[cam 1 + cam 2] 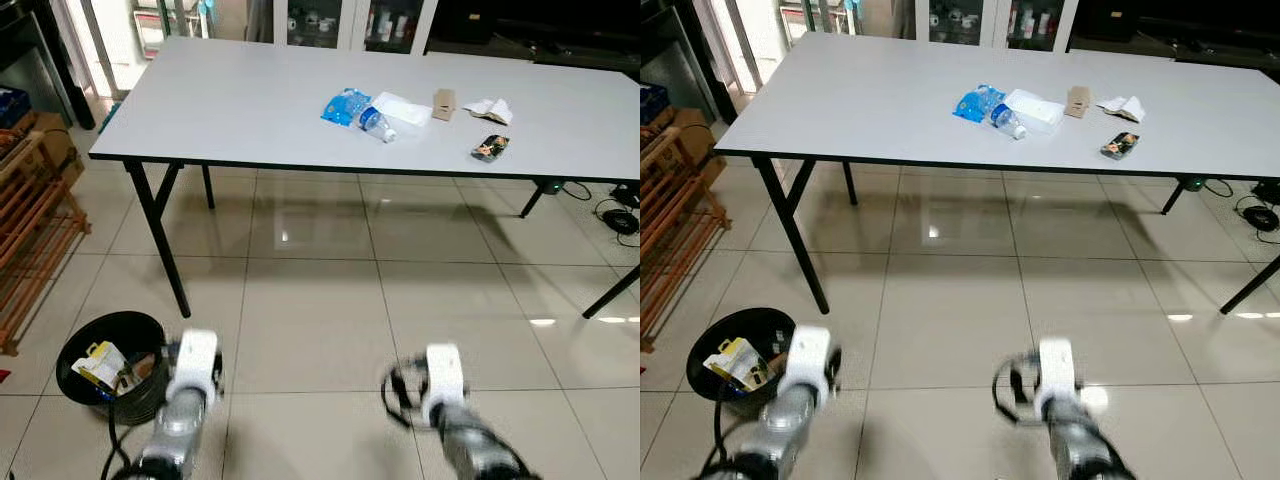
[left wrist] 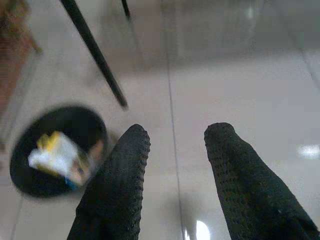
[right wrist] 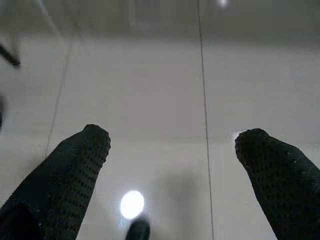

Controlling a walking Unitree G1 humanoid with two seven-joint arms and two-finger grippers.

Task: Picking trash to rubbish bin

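Room: tiled floor [image 1: 330, 320] under my cameras, long white table [image 1: 250, 110] ahead on black legs, wooden rack [image 1: 30, 230] to my left.
Trash on table: I count a blue wrapper [image 1: 345, 105], a clear bottle [image 1: 376, 123] touching it, white plastic [image 1: 404, 108], a brown card piece [image 1: 443, 103], crumpled white paper [image 1: 489, 110] and a dark packet [image 1: 490, 147].
Bin: black rubbish bin [image 1: 112, 368] on the floor by the table leg, yellow-white litter inside.
Left gripper [image 2: 176, 145]: fingers spread, nothing between them, just beside the bin.
Right gripper [image 3: 175, 145]: fingers wide apart, empty, over bare tile.
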